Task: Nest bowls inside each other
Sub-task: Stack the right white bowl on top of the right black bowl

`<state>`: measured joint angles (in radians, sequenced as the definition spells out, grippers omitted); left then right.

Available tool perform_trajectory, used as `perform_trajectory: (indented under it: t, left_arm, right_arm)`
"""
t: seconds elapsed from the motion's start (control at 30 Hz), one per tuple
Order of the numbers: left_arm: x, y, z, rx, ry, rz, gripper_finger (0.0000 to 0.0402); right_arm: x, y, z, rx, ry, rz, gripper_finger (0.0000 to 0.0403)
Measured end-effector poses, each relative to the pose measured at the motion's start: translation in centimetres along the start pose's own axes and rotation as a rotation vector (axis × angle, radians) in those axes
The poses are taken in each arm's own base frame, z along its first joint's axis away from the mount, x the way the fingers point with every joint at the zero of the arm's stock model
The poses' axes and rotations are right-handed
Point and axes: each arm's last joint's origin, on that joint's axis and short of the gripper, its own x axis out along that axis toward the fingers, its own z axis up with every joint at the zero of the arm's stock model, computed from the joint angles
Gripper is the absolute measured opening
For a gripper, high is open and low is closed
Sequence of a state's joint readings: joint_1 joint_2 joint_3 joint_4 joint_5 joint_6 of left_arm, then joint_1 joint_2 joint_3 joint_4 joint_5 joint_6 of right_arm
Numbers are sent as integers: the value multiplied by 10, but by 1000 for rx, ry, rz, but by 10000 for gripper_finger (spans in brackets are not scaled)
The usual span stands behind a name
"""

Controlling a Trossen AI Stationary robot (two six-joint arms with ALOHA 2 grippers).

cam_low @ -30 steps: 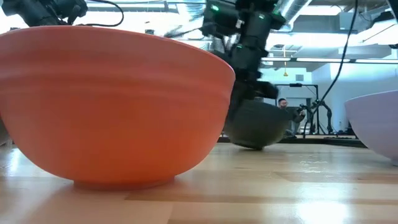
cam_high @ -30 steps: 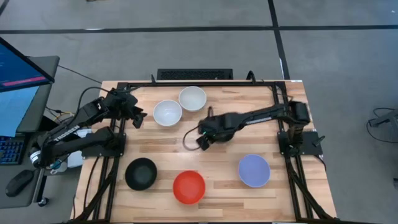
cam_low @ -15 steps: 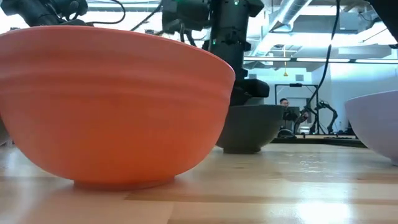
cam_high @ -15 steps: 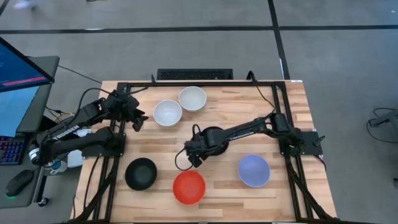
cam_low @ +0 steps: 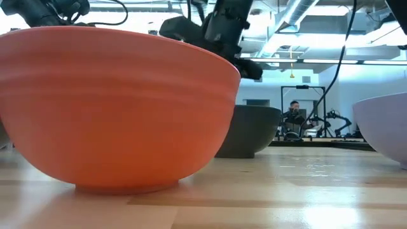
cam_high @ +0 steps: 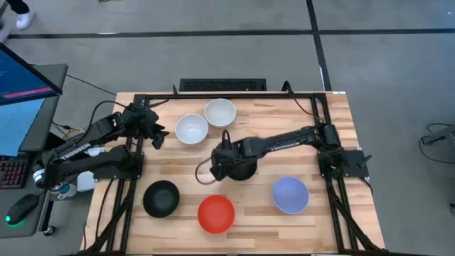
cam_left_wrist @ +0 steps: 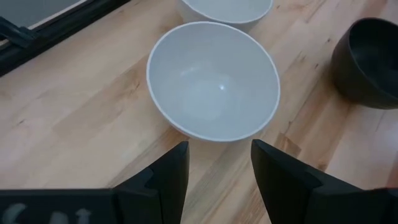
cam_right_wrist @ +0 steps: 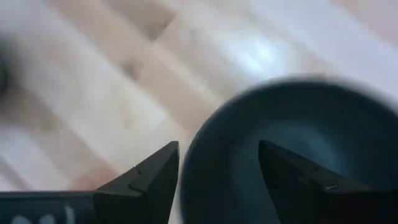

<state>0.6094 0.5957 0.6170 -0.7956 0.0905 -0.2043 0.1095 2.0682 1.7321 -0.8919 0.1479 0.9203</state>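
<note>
Right gripper (cam_high: 222, 158) sits over the middle of the table (cam_high: 340, 115), fingers spread, gripping nothing. One black bowl (cam_high: 240, 169) stands upright on the wood directly beneath and just beside it; in the right wrist view the bowl's near rim (cam_right_wrist: 273, 155) lies between the two parted fingers (cam_right_wrist: 152, 180), so the claw is released over the rim.

Other bowls relative to this claw: red bowl (cam_high: 215, 213) near, toward the front edge; second black bowl (cam_high: 161, 198) front-left; lavender bowl (cam_high: 291, 195) front-right; two white bowls (cam_high: 192, 129) (cam_high: 220, 112) behind it, touching or nearly touching each other. Nothing nested yet.

Left gripper (cam_high: 157, 136) waits at the left side, fingers apart, just beside the nearer white bowl (cam_left_wrist: 213, 81).

Risks, as judged:
- Smooth rim could slip if the fingers close only on the lip; bowl would tip or skate across the wood.
- Carried low, the black bowl could clip the red bowl's rim and shove it rather than drop inside.
- Similar sizes: off-centre release may leave it cocked on the rim.

Surface: pale butcher-block, black frame rails. Room: grey floor, monitor (cam_high: 21, 78) to the left; low view shows a person (cam_low: 294, 114) far behind the table.
</note>
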Motion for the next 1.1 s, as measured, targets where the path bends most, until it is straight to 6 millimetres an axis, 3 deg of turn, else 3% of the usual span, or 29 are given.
perform_trajectory:
  t: [0.13, 0.3, 0.43, 0.8, 1.1]
  left_arm:
    - [0, 0, 0, 0, 0, 1, 165]
    - [0, 0, 0, 0, 0, 1, 165]
    - [0, 0, 0, 0, 0, 1, 165]
    - [0, 0, 0, 1, 1, 1, 165]
    - [0, 0, 0, 8, 1, -3, 165]
  right_arm:
    - [2, -22, 29, 32, -29, -31, 237]
    - [-17, -48, 76, 19, -87, -34, 236]
    - [-18, -75, 99, 62, -101, -61, 236]
    - [-14, -132, 134, 183, -110, -153, 236]
    - [31, -159, 144, 275, -7, -169, 236]
